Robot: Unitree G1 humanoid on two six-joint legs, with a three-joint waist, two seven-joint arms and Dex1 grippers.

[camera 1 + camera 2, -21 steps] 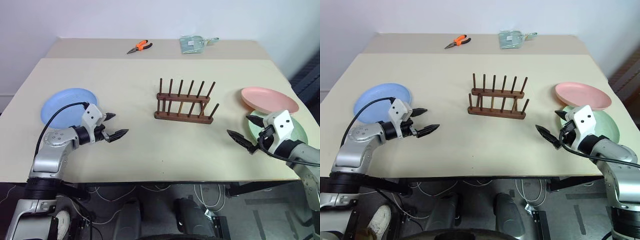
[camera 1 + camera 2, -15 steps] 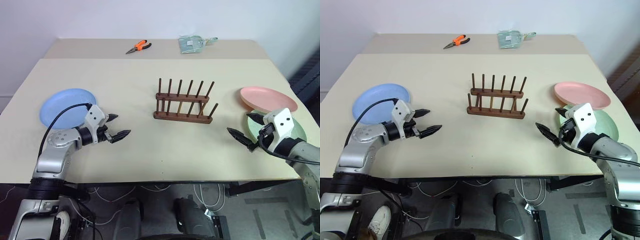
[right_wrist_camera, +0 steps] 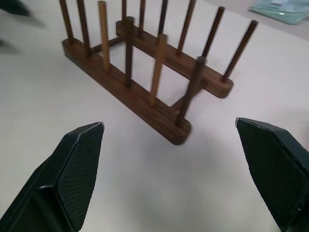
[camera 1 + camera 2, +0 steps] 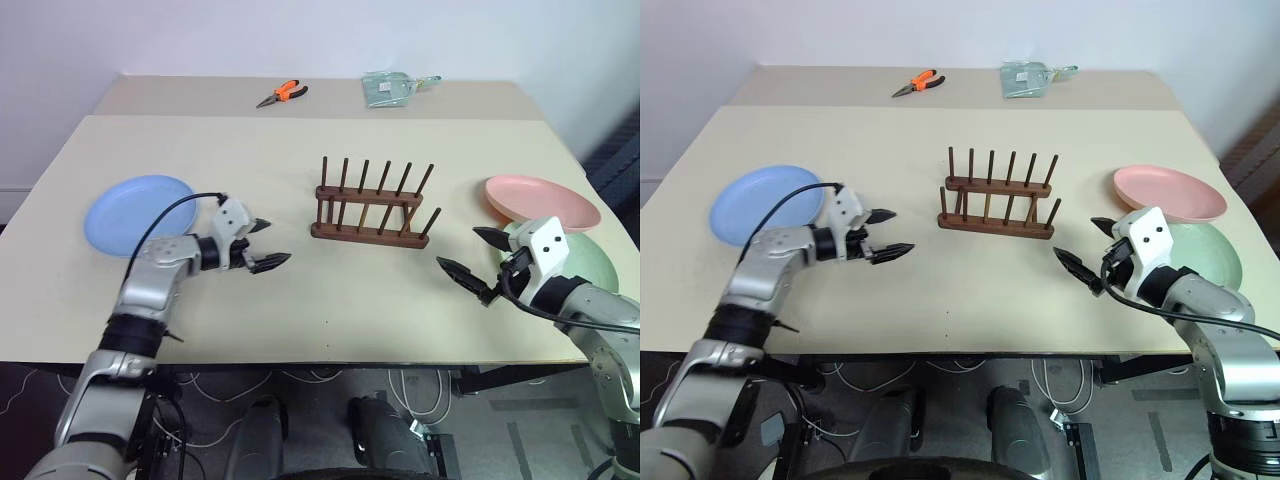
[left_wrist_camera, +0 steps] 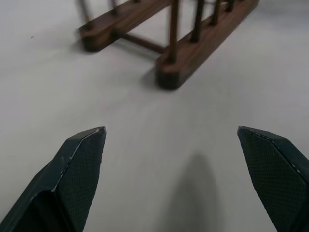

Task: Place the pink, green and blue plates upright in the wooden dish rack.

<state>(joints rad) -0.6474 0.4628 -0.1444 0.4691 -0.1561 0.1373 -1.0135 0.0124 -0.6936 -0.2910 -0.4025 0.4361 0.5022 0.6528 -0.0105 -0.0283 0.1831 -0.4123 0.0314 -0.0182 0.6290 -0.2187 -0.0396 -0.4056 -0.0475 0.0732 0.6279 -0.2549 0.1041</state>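
Left eye view: wooden dish rack (image 4: pixel 371 208) stands empty mid-desk; blue plate (image 4: pixel 138 201) at left edge, pink plate (image 4: pixel 541 201) and green plate (image 4: pixel 590 257) at right edge. Left tool (image 4: pixel 266 243) and right tool (image 4: pixel 474 259) gape, empty. Nothing racked yet.

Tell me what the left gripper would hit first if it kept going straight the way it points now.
Most likely the wooden dish rack. The open left gripper points across the bare table toward the rack's near end, with nothing between them. Its line tilts slightly downward, so it might meet the tabletop just short of the rack; depth is unclear.
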